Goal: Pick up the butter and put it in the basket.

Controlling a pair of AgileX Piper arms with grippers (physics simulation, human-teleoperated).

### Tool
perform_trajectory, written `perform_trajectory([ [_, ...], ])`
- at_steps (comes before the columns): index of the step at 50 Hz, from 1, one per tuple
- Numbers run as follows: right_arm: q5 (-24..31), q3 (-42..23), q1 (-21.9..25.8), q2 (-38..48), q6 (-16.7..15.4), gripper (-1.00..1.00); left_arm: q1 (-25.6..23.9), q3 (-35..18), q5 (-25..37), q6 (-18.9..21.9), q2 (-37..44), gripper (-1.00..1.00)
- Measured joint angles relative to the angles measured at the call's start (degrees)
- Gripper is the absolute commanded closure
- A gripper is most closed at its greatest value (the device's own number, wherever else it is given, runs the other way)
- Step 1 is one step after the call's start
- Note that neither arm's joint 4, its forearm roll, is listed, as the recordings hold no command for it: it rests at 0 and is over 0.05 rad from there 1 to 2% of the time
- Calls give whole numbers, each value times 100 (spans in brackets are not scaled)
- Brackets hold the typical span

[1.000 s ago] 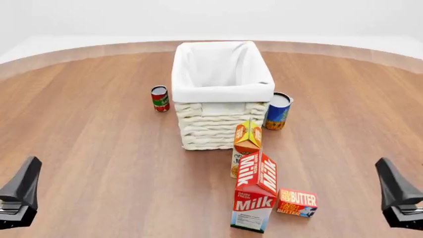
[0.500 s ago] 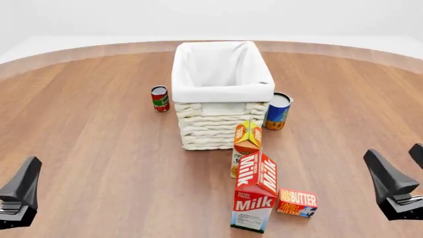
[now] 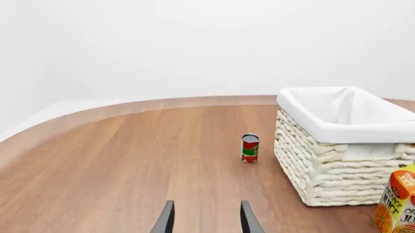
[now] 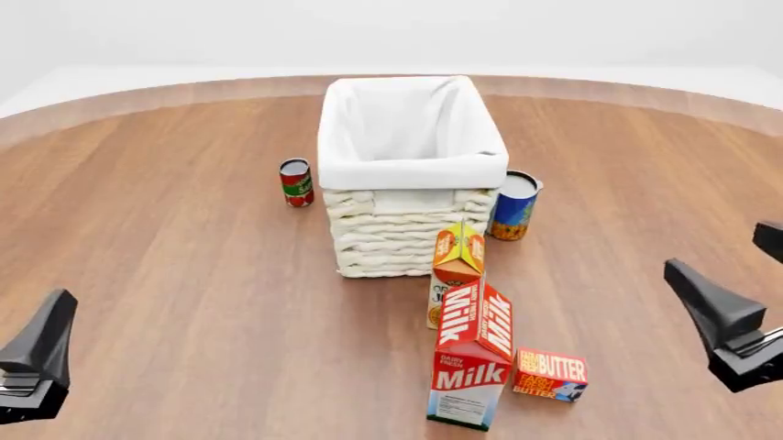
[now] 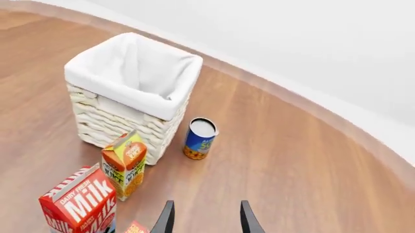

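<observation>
The butter [image 4: 549, 374] is a small flat orange-red box lying on the table at the front, just right of the milk carton. Only its corner shows in the right wrist view [image 5: 136, 227]. The basket [image 4: 398, 234], cream wicker with a white liner, stands in the middle of the table and also shows in both wrist views [image 3: 324, 174] [image 5: 110, 121]. My right gripper [image 4: 722, 252] is open and empty, right of the butter and raised above the table. My left gripper [image 4: 43, 335] is open and empty at the front left, far from the butter.
A tall milk carton [image 4: 471, 367] stands right beside the butter. A juice carton [image 4: 457, 266] stands between the milk and the basket. A red can [image 4: 295, 181] stands left of the basket and a blue can [image 4: 515, 205] stands right of it.
My right gripper has risen and moved forward and a little left, and its second finger has come into view. The left gripper and all objects have stayed still.
</observation>
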Motion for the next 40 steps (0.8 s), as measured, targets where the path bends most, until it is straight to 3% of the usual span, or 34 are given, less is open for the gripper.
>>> perform_trajectory([
  [17,1101,-873,736,929,-788,-100,0,0,0,0,0,-100],
  [40,2108,-1387,1168,1950,-1552,-100,0,0,0,0,0,-100],
])
